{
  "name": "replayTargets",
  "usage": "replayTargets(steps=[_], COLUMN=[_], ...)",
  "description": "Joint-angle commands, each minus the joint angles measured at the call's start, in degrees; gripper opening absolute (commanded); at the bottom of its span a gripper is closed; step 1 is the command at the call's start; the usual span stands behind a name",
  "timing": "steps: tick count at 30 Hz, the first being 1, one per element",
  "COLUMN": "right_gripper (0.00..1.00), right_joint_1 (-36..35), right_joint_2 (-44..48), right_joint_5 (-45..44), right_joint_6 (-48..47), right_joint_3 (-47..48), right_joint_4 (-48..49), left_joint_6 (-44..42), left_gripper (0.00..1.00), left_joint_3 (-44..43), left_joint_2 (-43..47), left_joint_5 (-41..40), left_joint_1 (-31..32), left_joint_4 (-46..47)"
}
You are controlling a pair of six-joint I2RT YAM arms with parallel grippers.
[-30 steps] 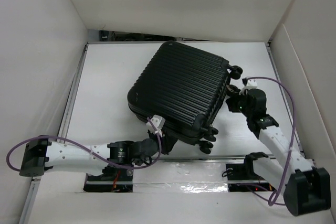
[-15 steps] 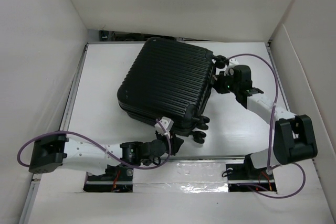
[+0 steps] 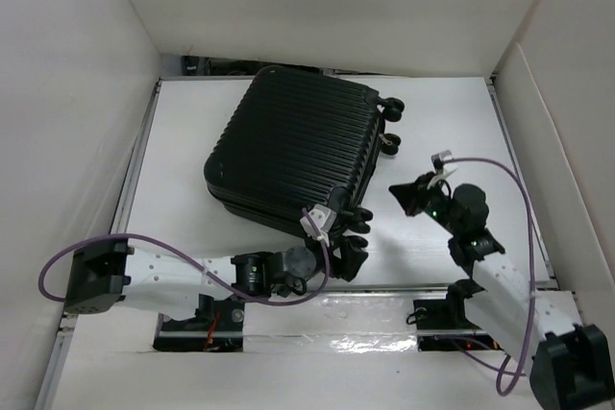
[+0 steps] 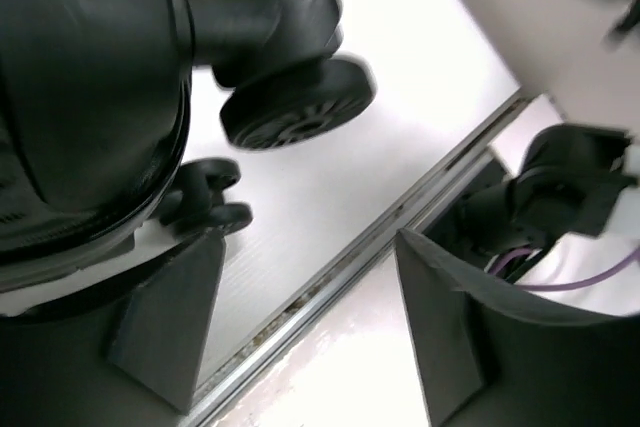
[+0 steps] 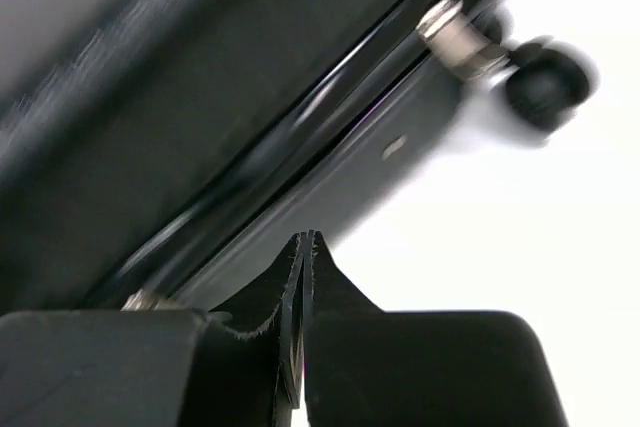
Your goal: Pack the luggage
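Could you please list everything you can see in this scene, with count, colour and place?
luggage: one, black, ribbed, closed, lying flat at an angle on the table.
caster wheels: four, black, two at the luggage's far right corner, two at its near corner.
table: one, white, under everything.
walls: white panels, around the table.
cables: two, purple, one looping along each arm.
left arm: one, white and black, low along the near edge.
right arm: one, white and black, near right.
left gripper: one, black, open, beside the near wheels.
right gripper: one, black, shut, right of the luggage, apart from it.
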State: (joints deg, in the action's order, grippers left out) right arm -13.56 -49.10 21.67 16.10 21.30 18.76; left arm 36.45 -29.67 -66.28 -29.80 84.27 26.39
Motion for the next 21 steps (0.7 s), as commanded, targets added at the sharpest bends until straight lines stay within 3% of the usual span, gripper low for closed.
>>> replayTargets(steps=[1,2,4,5,8,11,21], right_gripper=[0.0,0.0,0.06,0.22,0.47,0.51,0.53], right_joint_1=[-3.13,-4.7,-6.03,-6.65,-8.67,-9.38,-6.65], right_joint_2=[10.12,12.08,16.29,16.93,15.28,8.62,-11.97], right_joint_5=[1.44,1.53,2.14,2.15,4.24,7.49,20.95], right_joint_6=[2.8,2.36,0.87,0.26,-1.41,-4.58,-5.81], right_joint_3=[-7.13,-8.54,-11.35,-12.06,-12.69,-9.27,-6.98], right_joint_4=[5.58,5.58,4.44,4.61,8.03,9.19,27.18], left_joint_6=[0.11,0.55,1.7,1.87,3.01,3.8,9.78], left_gripper=[0.7,0.76,0.78,0.78,0.8,0.81,0.78], left_joint_3=[-4.33,-4.86,-6.88,-7.5,-9.79,-11.9,-18.23], left_joint_2=[4.4,5.54,6.16,6.16,5.2,3.27,-3.32], left_joint_5=[-1.48,-2.88,-4.38,-5.26,-5.71,-5.27,-5.62], left_joint_1=[0.11,0.11,0.11,0.11,-0.42,-0.42,-0.95], left_joint_4=[-0.9,-1.51,-4.76,-5.55,-8.19,-9.86,-18.83])
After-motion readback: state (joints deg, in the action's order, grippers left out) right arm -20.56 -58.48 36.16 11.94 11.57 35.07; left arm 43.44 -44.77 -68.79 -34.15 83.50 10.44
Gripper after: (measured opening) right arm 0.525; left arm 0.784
